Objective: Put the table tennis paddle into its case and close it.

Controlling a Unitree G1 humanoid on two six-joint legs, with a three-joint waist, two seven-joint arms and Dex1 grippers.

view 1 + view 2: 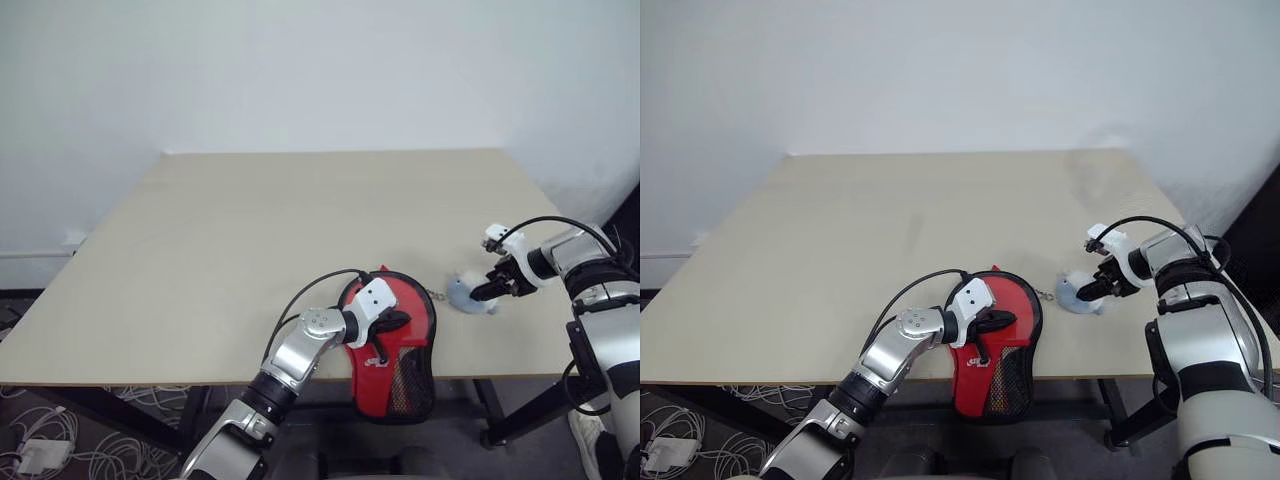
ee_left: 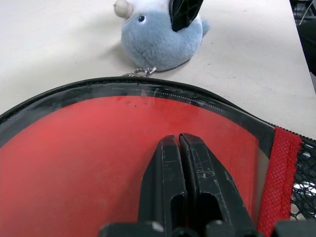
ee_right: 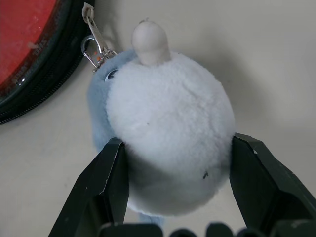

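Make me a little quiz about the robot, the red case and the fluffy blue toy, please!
1. True or false: the plush toy sits between the right gripper's two black fingers.
2. What links the toy to the case?
A. a metal clip and chain
B. a rubber band
C. nothing
3. Fill in: the left gripper rests on the case's ___ side, with its fingers shut together.

Key
1. True: one finger stands at each side of the toy.
2. A: the clip runs from the toy to the case's black edge.
3. red
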